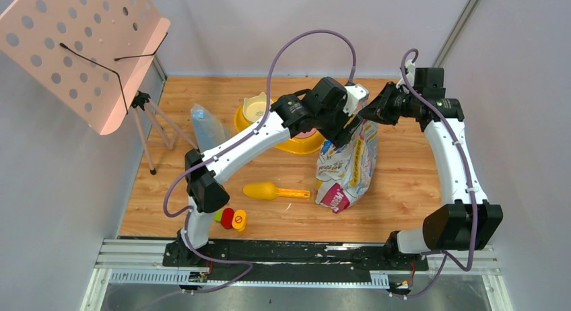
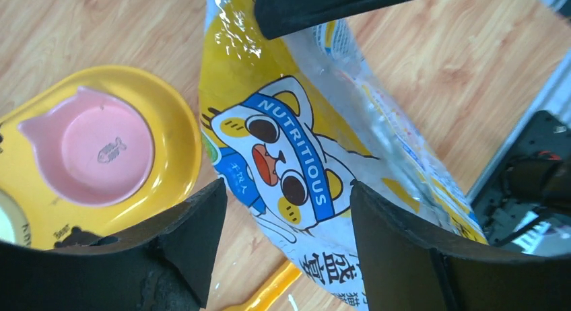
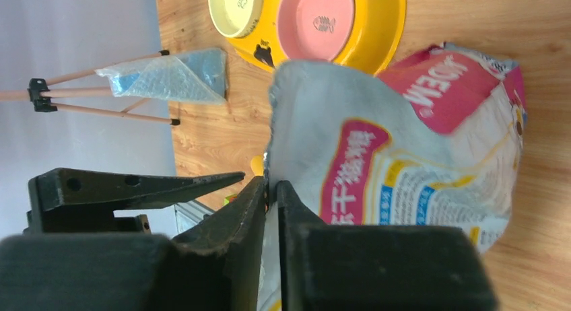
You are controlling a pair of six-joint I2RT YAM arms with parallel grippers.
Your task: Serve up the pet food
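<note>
The printed foil bag stands upright on the wooden table, right of the yellow scoop. My right gripper is shut on the bag's top edge, pinching the foil between its jaws. My left gripper is open just beside that edge, with the cat-printed face of the bag showing between its spread fingers. In the top view both grippers, the left and the right, meet over the bag's top. No pet food shows; the pink bowl holds none.
A yellow feeder tray with a pink bowl and a cream bowl lies behind the bag. A bubble-wrap pouch, a pink music stand on a tripod and a small red-yellow toy stand to the left.
</note>
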